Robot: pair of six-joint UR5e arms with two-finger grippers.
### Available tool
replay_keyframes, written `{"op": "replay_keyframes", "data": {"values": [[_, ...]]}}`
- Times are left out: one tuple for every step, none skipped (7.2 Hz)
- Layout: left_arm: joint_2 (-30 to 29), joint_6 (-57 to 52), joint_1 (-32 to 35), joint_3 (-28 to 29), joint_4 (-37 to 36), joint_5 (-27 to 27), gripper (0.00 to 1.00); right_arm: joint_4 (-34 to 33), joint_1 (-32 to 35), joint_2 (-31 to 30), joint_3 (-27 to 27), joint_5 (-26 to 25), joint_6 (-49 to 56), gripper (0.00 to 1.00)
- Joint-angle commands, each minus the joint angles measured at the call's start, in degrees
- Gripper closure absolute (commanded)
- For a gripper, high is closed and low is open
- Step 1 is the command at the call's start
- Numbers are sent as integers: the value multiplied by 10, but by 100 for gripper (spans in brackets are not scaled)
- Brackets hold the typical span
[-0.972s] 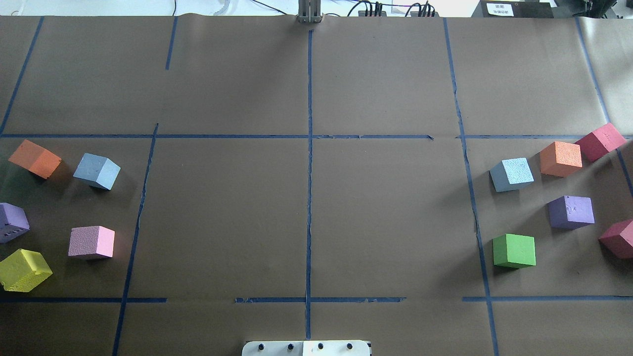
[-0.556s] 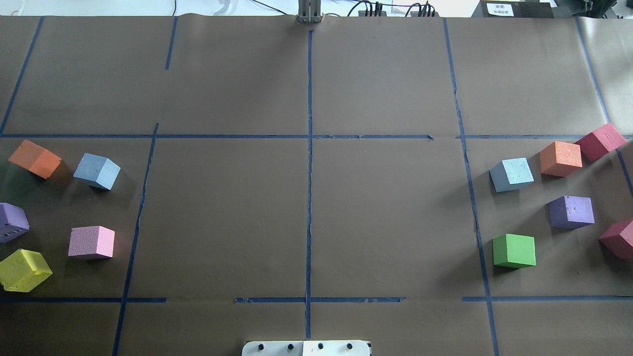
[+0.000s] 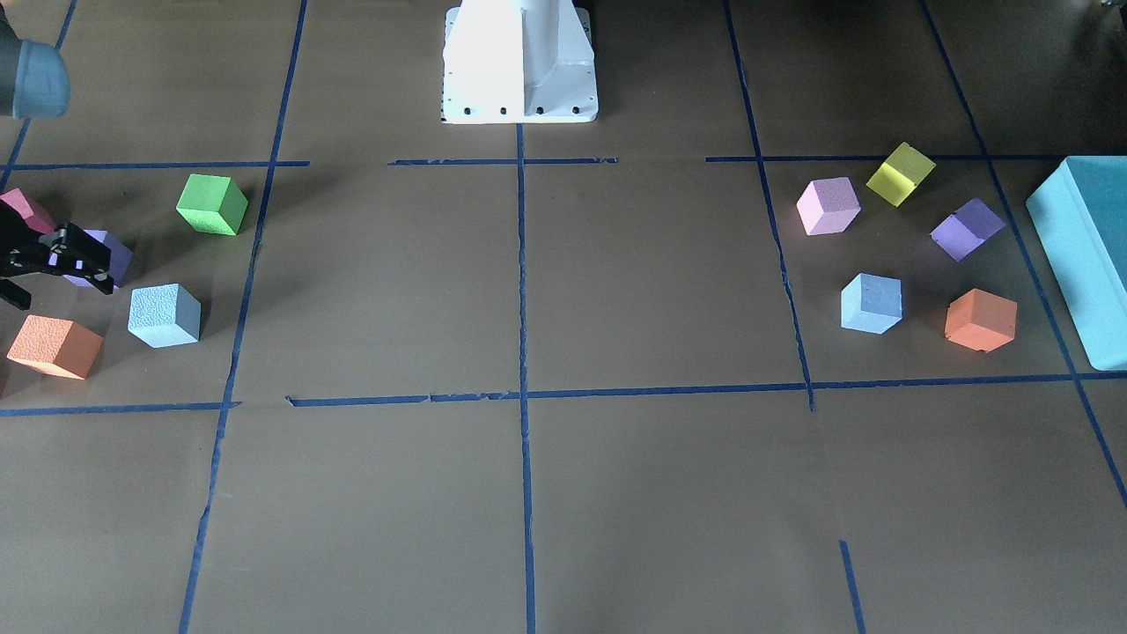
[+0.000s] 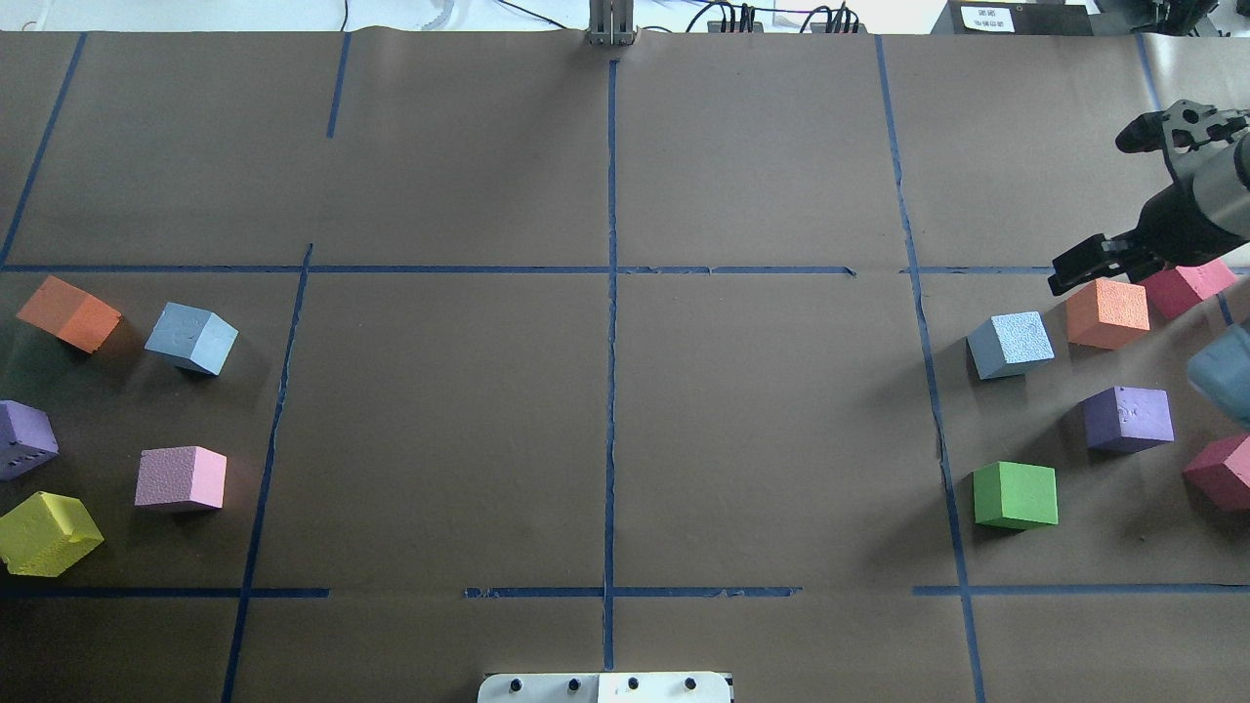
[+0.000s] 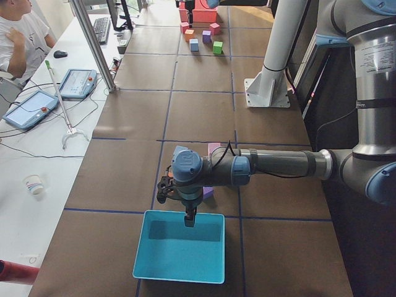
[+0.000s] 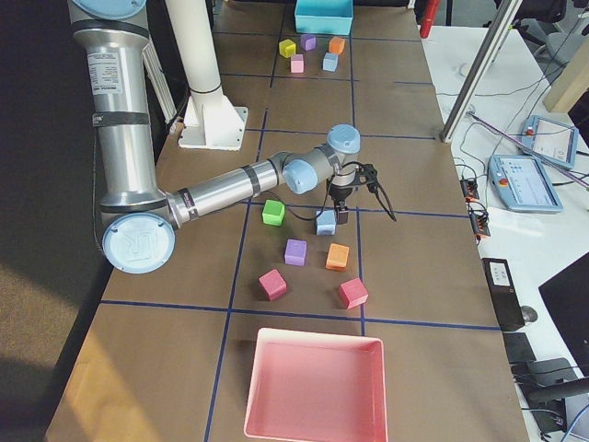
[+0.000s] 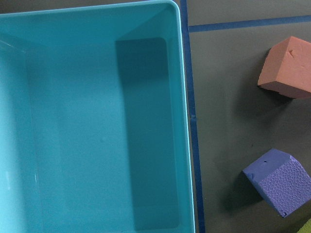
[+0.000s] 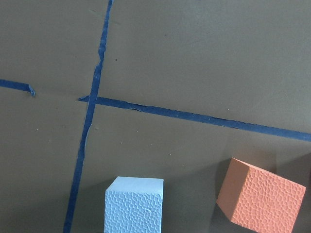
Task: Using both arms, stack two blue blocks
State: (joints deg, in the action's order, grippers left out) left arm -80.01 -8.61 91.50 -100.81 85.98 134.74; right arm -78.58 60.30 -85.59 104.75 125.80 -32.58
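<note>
One pale blue block (image 4: 1011, 344) lies on the right side of the table, next to an orange cube (image 4: 1107, 312). It also shows low in the right wrist view (image 8: 134, 204). The other blue block (image 4: 191, 338) lies on the left side. My right gripper (image 4: 1074, 271) hovers above the table just beyond the orange cube and looks open and empty in the front view (image 3: 57, 286). My left gripper (image 5: 189, 218) shows only in the exterior left view, over the edge of the turquoise box (image 5: 179, 247). I cannot tell if it is open.
Purple (image 4: 1128, 418), green (image 4: 1016, 495) and red (image 4: 1187, 283) cubes surround the right blue block. Orange (image 4: 68, 312), pink (image 4: 181, 478), purple and yellow cubes lie near the left one. A pink tray (image 6: 313, 387) sits past the right end. The white pedestal (image 3: 519, 62) stands at mid-table.
My right arm has come into the overhead view from the right edge and now hangs over the red and orange cubes. No cube has moved.
</note>
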Motion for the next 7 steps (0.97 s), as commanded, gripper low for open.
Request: {"op": "replay_keyframes", "data": {"values": [[0, 0, 0, 0, 1, 0, 0, 54, -67, -4, -13, -67, -80, 0], [0, 0, 0, 0, 1, 0, 0, 62, -76, -5, -19, -68, -80, 0], [0, 0, 0, 1, 0, 0, 0, 71, -84, -5, -28, -68, -79, 0], [0, 0, 0, 1, 1, 0, 0, 76, -91, -5, -39, -68, -76, 0], [0, 1, 0, 1, 1, 0, 0, 77, -96, -5, -47, -69, -75, 0], [0, 0, 0, 1, 1, 0, 0, 77, -106, -4, -56, -70, -75, 0], [0, 0, 0, 1, 0, 0, 0, 77, -112, -4, -66, -71, -74, 0]]}}
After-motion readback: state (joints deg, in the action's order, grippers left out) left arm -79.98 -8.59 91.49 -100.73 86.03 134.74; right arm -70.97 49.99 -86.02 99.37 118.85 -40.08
